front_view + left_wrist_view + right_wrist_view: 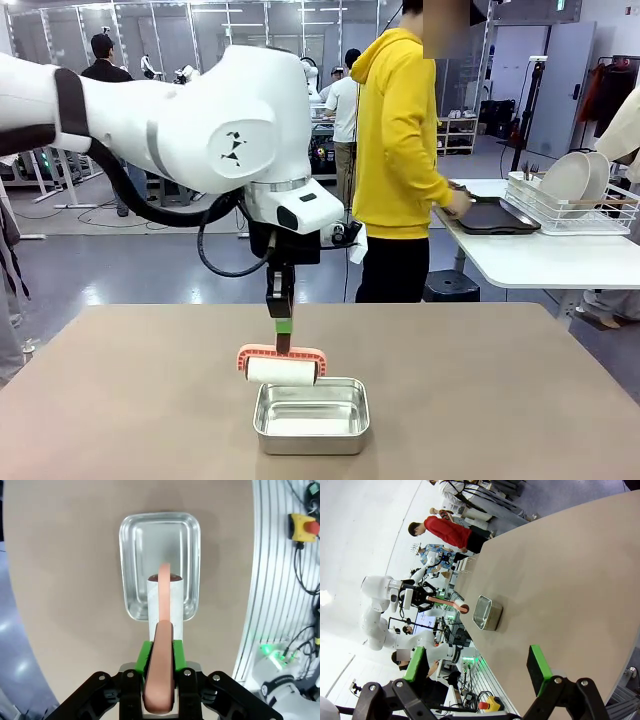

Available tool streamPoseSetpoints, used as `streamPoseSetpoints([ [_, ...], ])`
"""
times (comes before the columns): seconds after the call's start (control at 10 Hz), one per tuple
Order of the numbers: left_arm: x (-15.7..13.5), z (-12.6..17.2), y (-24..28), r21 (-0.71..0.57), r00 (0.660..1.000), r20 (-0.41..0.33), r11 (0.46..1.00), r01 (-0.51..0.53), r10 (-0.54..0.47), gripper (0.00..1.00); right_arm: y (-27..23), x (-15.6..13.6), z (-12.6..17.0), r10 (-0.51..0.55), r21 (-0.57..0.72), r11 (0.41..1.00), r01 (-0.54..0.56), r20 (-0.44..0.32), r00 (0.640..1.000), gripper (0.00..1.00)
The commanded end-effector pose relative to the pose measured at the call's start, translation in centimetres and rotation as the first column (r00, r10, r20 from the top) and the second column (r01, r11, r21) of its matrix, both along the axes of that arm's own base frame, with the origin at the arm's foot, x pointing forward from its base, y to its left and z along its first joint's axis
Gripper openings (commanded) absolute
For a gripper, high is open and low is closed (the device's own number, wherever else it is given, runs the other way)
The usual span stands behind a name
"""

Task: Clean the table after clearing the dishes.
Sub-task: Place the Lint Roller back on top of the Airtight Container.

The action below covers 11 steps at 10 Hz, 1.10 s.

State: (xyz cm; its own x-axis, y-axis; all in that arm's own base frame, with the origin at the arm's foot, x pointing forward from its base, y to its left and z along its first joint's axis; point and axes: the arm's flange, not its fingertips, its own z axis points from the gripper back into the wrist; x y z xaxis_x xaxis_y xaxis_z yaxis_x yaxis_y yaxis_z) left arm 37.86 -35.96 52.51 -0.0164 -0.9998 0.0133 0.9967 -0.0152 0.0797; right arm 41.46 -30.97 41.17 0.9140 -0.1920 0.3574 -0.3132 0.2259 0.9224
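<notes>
The left gripper (283,338) is clenched on the pink handle of a lint roller (282,368), holding it upright with the white roll hanging just over the far rim of a small steel pan (311,415), seemingly its resting tray. The taupe worktop (480,390) around them is bare. The right gripper (479,667) waits with jaws spread wide, holding nothing. The dishes (572,180) stand in a white rack on a side table, where a person in yellow (398,150) handles a dark tray (497,217).

The dishes (575,180) in the far rack are partly hidden; the table (120,400) runs past the picture's edges.
</notes>
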Motion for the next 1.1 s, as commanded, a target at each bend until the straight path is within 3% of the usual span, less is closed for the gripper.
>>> streamPoseSetpoints([
  [0.0,1.0,-1.1,-0.8,-0.016,0.999,-0.047,1.0,0.008,-0.009,0.22,0.2,-0.3,0.3,0.002,0.004,1.0,-0.002,0.009,1.0,1.0],
  [0.5,4.1,-4.5,-2.7,-0.028,0.998,-0.05,0.998,0.049,-0.05,0.22,0.2,-0.3,0.3,0.002,0.004,1.0,-0.002,0.009,1.0,1.0],
  [1.0,6.5,-8.2,-3.4,-0.051,0.991,-0.12,0.997,0.058,-0.064,0.22,0.2,-0.3,0.3,0.002,0.004,1.0,-0.002,0.009,1.0,1.0],
])
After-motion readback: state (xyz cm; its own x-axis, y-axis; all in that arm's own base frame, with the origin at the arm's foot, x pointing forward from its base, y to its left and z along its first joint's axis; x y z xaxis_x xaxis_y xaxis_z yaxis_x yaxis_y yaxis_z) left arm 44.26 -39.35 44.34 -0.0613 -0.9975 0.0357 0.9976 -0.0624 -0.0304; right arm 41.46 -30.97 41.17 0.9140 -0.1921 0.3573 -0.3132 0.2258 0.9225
